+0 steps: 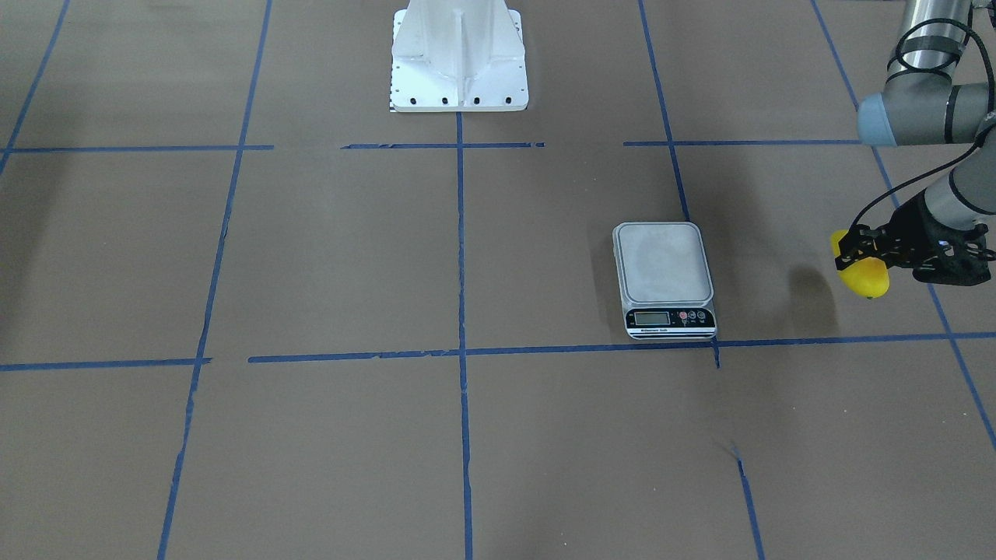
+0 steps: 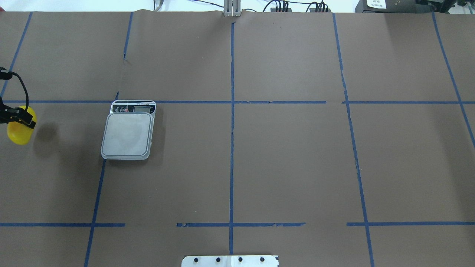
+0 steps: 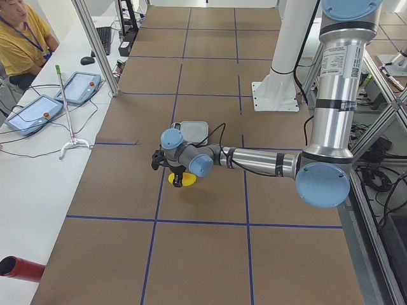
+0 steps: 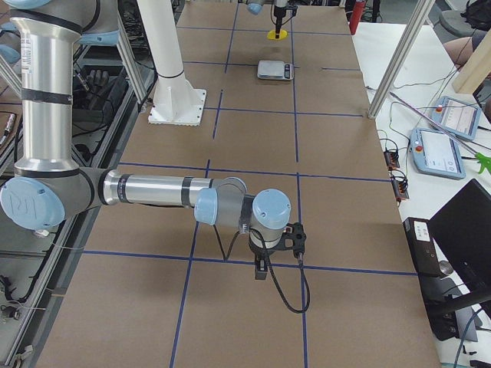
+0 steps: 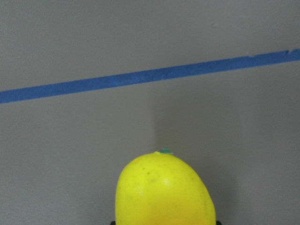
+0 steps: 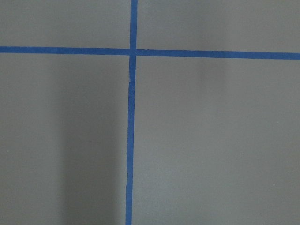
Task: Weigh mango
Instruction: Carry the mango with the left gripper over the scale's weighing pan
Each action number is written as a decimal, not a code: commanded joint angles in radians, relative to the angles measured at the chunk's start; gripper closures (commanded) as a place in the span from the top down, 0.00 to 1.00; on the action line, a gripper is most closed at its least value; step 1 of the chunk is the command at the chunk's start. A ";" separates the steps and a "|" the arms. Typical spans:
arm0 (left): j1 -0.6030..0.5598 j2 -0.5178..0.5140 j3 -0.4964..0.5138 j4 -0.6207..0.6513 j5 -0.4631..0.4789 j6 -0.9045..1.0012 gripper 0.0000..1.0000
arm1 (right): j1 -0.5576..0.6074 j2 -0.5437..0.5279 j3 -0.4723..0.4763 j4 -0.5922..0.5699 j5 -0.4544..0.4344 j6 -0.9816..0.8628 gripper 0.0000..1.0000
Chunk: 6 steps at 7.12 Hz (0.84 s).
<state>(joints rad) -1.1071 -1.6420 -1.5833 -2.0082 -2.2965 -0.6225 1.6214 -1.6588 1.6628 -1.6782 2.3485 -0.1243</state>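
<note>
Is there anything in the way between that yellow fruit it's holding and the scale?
Nothing visible. The left tool holds the mango raised above the table, and only bare brown surface lies between it and the scale, whose platform is empty.

Left arm (image 3: pixel 334 95) and right arm (image 4: pixel 46 100): silver tubes, pale-blue joint caps. Left gripper (image 1: pixel 852 253) black, seemingly latticed; black cable (image 1: pixel 878 204) loops behind its jaws.

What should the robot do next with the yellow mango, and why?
Probably carry the mango sideways over the scale: the left end effector holds it above the table, beside the scale, whose platform is bare.
</note>
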 commanded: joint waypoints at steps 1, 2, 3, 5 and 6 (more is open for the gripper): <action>0.065 -0.061 -0.120 0.015 0.002 -0.280 0.00 | 0.000 -0.001 0.000 0.000 0.000 0.000 1.00; 0.137 -0.112 -0.121 0.017 0.006 -0.395 0.00 | 0.000 0.001 0.000 0.000 0.000 0.000 1.00; 0.198 -0.181 -0.109 0.038 0.006 -0.490 0.00 | 0.000 0.001 0.000 0.000 0.000 0.002 1.00; 0.282 -0.260 -0.106 0.143 0.015 -0.514 0.00 | 0.000 -0.001 0.000 0.000 0.000 0.000 1.00; 0.286 -0.262 -0.104 0.143 0.062 -0.519 0.00 | 0.000 0.001 0.000 0.000 0.000 0.000 1.00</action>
<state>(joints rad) -0.8440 -1.8849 -1.6892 -1.8856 -2.2730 -1.1280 1.6214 -1.6588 1.6628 -1.6782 2.3485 -0.1241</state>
